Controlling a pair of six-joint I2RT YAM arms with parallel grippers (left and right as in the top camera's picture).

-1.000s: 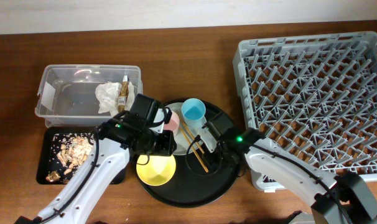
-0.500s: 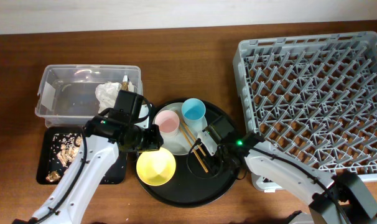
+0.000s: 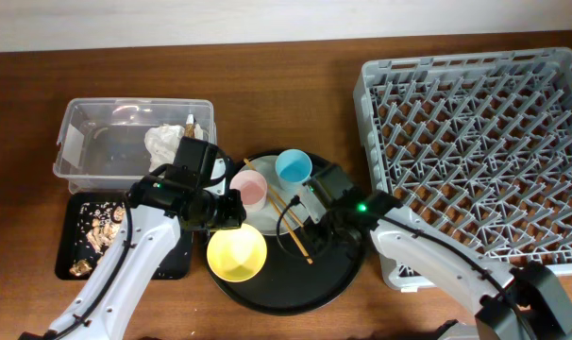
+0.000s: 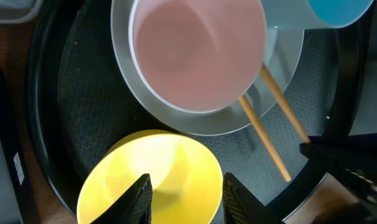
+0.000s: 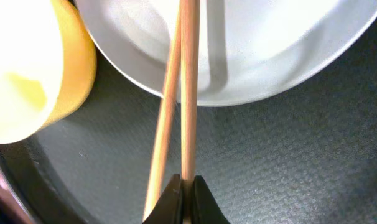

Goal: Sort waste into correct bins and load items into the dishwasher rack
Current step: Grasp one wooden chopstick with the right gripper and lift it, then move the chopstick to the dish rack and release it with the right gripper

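Chopstick (image 5: 188,74) lies pinched between the right end effector's (image 5: 183,186) closed tips.

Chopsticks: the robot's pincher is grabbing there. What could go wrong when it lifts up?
The right gripper seems to pinch only one chopstick; the other chopstick beside it could get dragged or left behind. The sticks' far ends run close by the pink cup on the plate, so a swing might knock it. The yellow bowl sits close too.
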